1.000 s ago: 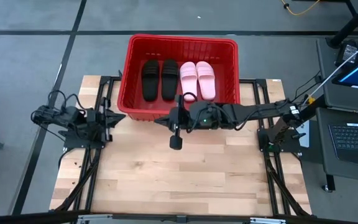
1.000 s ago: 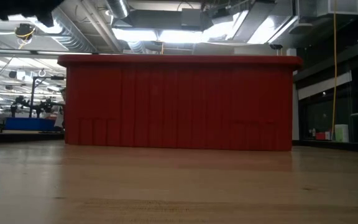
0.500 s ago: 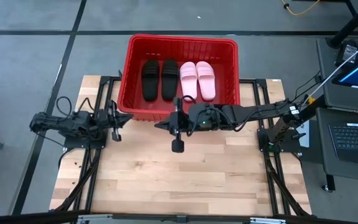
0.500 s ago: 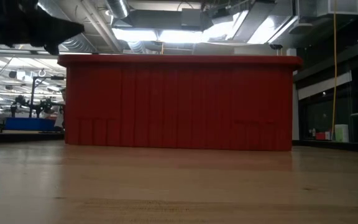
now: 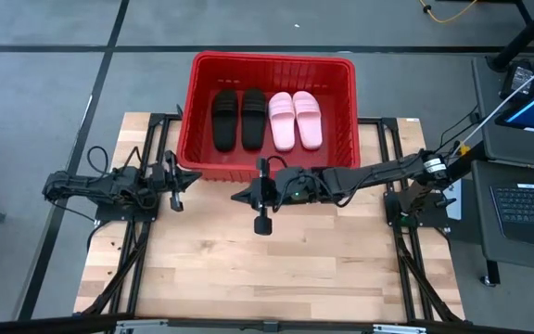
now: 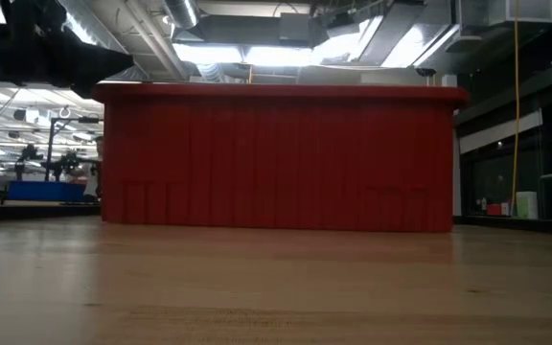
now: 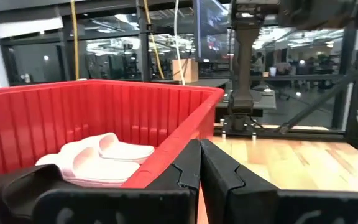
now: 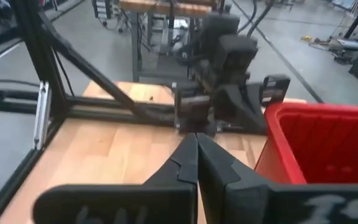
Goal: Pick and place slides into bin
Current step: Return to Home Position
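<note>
The red bin stands at the table's far edge. Inside it, a black pair of slides and a pale pink pair lie side by side on the bin's floor, soles down. My left gripper is shut and holds nothing, level at the bin's near left corner. My right gripper is also shut and empty, just in front of the bin's near wall and pointing toward the left arm. The left wrist view shows the pink slides over the bin's rim.
Bare wooden tabletop stretches from the bin to the near edge. Black frame rails run along both sides of the table. A laptop sits on a stand off the right edge.
My right gripper has sunk in front of the bin's near wall and stayed shut. My left arm has lowered and swung a little toward the bin's near left corner; its dark shape has dropped into the low view's upper left.
</note>
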